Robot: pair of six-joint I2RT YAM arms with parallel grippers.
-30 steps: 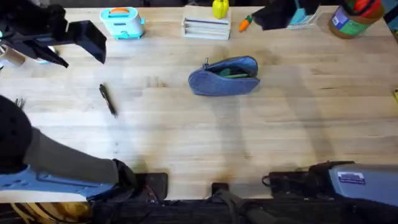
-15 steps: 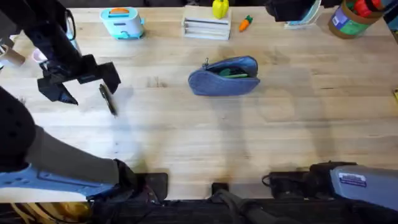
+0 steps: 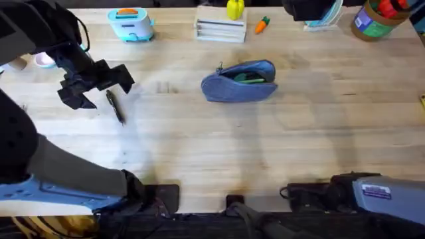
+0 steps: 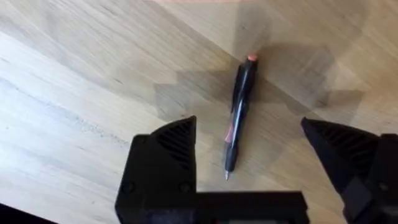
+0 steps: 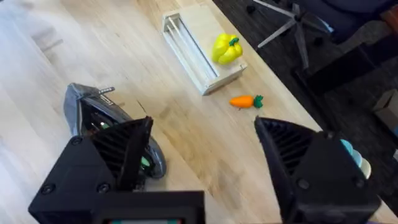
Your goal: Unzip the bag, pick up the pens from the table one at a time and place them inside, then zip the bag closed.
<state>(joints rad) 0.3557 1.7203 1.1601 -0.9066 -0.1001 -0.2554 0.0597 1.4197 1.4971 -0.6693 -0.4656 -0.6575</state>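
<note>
Now your left gripper (image 4: 249, 168) hangs open right over the pen (image 4: 239, 115), fingers straddling its long axis, so it's nearer than the right.

Left gripper (image 3: 95, 85) partly overlaps the upper end of the black pen (image 3: 115, 107) in overhead; contact cannot be told. Bag (image 5: 106, 121) in right wrist view: its near end sits behind one black finger (image 5: 118, 152), green contents (image 3: 247, 79) too small to count. Right gripper (image 3: 309, 9) cut by the overhead's top edge, dark and blurred. Jar (image 3: 377, 18) at the top right corner cut off; its red contents unreadable
</note>
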